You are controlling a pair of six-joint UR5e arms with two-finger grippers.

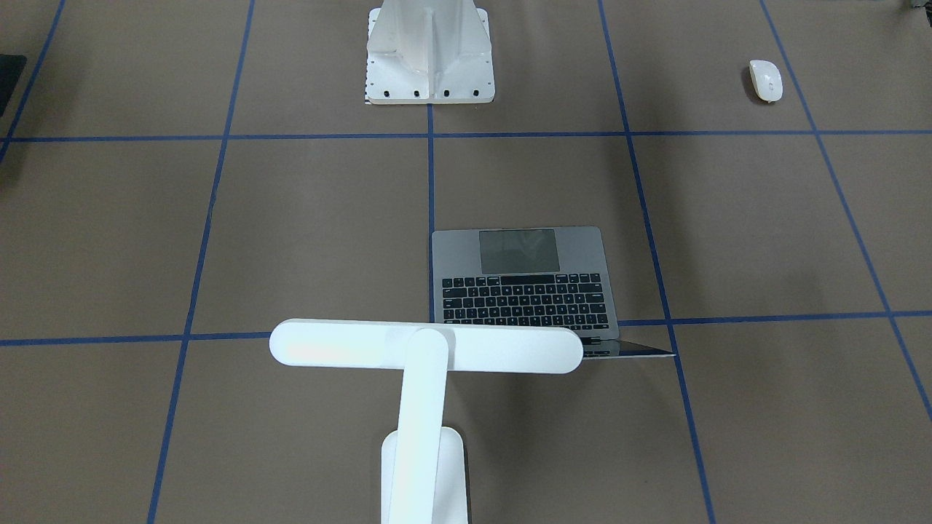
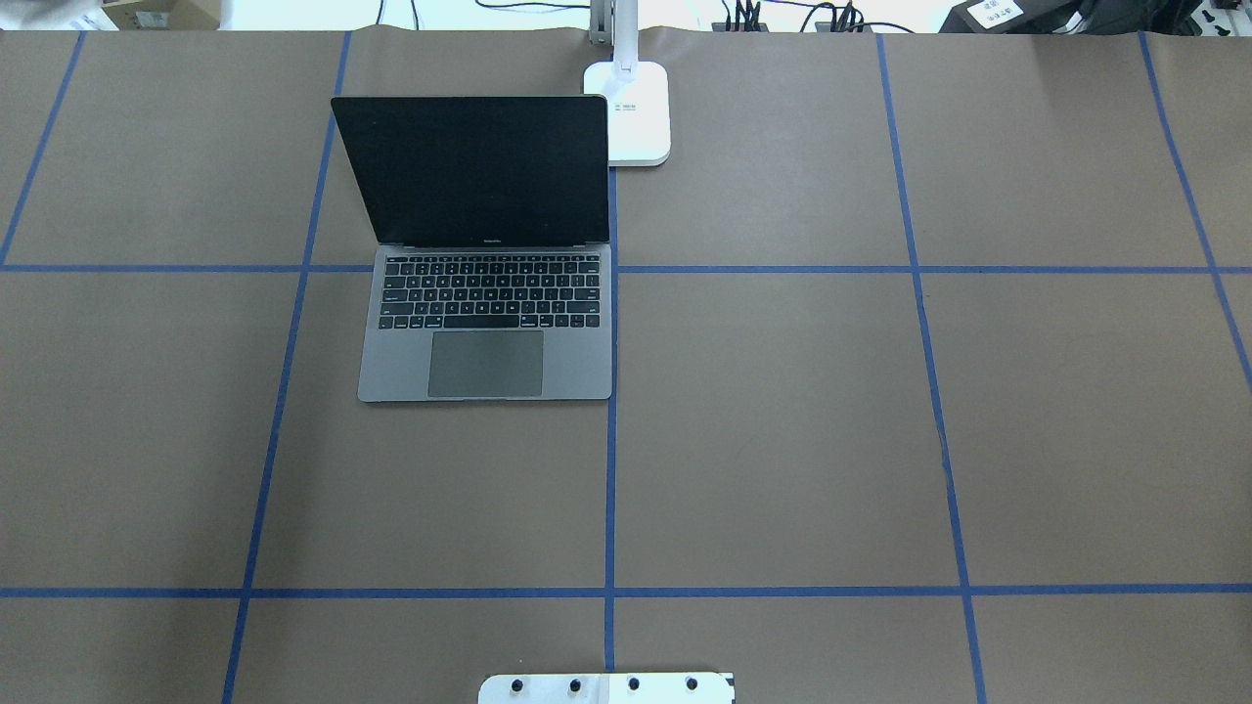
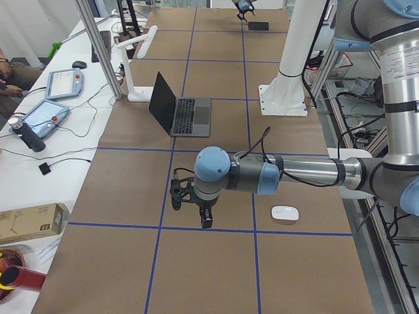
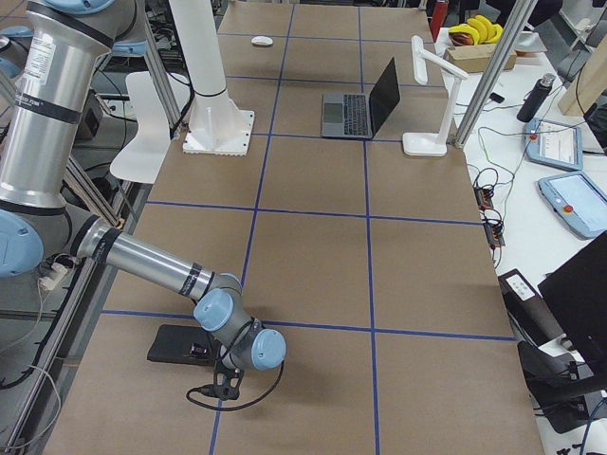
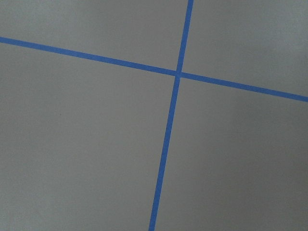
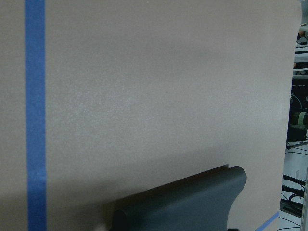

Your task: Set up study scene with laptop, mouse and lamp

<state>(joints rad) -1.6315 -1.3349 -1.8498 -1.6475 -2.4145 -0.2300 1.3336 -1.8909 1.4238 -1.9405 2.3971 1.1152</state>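
The laptop sits open on the table, at 10 o'clock from the middle, seen from above. The lamp stands at its 2 o'clock. The mouse lies near the left pincer. Both that and the right pincer are spread.

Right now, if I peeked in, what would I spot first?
The open grey laptop sits on the brown table with its screen dark. A tall white lamp stands right by its screen. A little white mouse lies all alone, far off on the robot's left side.
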